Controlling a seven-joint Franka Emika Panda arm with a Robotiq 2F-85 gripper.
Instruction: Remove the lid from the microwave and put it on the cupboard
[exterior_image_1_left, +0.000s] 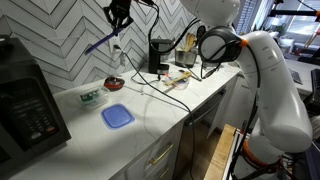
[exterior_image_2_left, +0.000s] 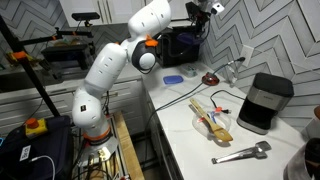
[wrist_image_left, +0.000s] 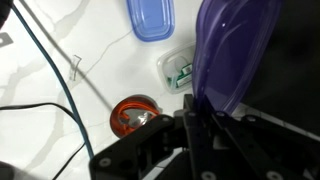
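While claw (wrist_image_left: 198, 108) grips lid (wrist_image_left: 235, 50) aloft, clear of microwave (exterior_image_1_left: 28, 105): removal done; setting down on cupboard (exterior_image_1_left: 150, 128) surface not yet done.

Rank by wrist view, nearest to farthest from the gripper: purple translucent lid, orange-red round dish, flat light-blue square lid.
1. Purple translucent lid, held in gripper, right.
2. Orange-red round dish, lower left.
3. Flat light-blue square lid, top.
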